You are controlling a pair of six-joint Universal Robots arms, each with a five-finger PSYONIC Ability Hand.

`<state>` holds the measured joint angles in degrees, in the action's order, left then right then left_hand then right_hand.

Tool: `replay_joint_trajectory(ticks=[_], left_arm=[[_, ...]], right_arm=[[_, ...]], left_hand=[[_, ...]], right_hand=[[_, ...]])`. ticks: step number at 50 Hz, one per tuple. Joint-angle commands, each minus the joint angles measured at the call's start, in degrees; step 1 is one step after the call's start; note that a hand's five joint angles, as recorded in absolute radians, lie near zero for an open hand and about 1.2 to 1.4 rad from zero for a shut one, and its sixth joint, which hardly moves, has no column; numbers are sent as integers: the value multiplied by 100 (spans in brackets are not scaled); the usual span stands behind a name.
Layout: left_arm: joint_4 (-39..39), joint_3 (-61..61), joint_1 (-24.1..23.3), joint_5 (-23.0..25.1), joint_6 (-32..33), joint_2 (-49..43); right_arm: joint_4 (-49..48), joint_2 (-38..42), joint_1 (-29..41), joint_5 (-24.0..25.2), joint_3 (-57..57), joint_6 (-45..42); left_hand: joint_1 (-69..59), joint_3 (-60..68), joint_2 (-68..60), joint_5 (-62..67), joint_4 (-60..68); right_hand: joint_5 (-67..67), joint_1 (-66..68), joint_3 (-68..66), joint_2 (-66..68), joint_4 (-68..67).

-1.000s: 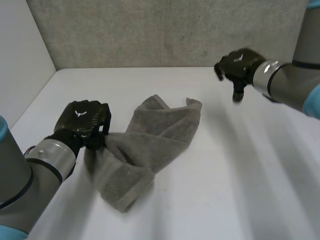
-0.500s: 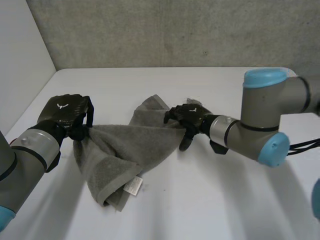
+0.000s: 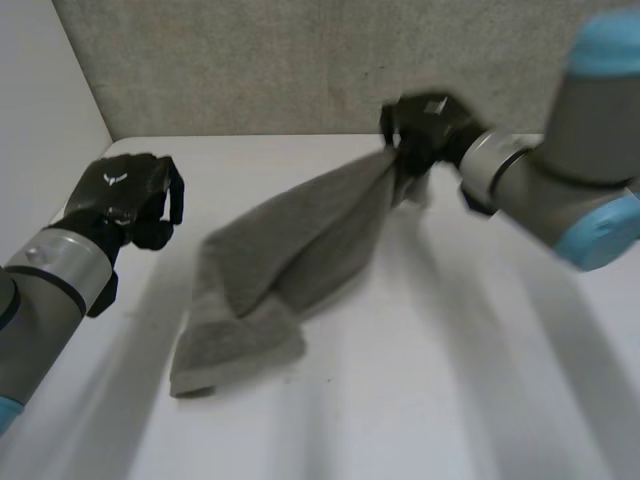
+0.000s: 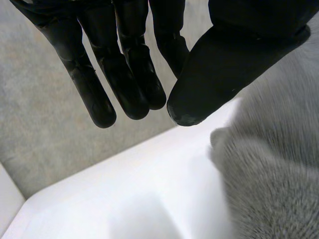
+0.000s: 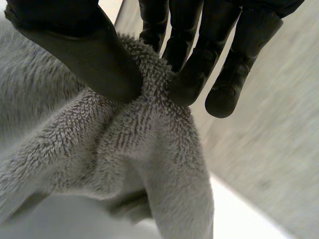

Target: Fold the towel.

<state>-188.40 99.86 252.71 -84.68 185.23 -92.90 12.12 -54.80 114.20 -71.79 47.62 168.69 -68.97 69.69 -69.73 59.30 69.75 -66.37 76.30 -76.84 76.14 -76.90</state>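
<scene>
right hand (image 3: 428, 128): thumb and fingers pinch the towel (image 3: 285, 255) at its far-right end, lifted
left hand (image 3: 125, 195): fingers bent, nearly closed, holds nothing, apart from the cloth
towel axis: far right down to near left, low end bunched on the table (image 3: 430, 380)
nearer free end: left hand; cloth lies to its right

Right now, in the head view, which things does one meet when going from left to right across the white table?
left black robot hand, nearly closed and apart from the cloth → grey terry-cloth towel, its low end on the table → right black robot hand, pinching the towel's raised end
</scene>
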Motion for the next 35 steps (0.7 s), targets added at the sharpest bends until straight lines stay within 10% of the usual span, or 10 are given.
replay_joint_trajectory(ticks=[1, 16, 18, 19, 35], left_arm=[[-4, -397, -134, 189, -601, 26], [22, -177, -608, 233, -760, -721], [13, -2, -775, 242, -760, -913], [13, 16, -897, 233, -769, -1019], [-66, -1099, -2268, 154, -1015, -2530]], right_arm=[[906, -1253, -117, -1, 204, -504], [2532, -1008, -38, -414, 371, -2086], [2470, -883, -38, -423, 379, -2094], [2418, -796, -55, -423, 379, -2086], [1275, -989, -161, -731, 1293, -2051]], left_hand=[[-1103, 1031, -1027, 1070, 1025], [-517, 445, -440, 484, 439], [4592, -4664, 4668, -4625, -4670], [5130, -5202, 5206, -5163, -5208], [3810, -3882, 3887, -3843, -3888]], right_hand=[[-363, 370, -316, 386, -310], [-363, 370, -316, 386, -310], [-363, 370, -316, 386, -310], [-363, 370, -316, 386, -310], [-363, 370, -316, 386, -310]])
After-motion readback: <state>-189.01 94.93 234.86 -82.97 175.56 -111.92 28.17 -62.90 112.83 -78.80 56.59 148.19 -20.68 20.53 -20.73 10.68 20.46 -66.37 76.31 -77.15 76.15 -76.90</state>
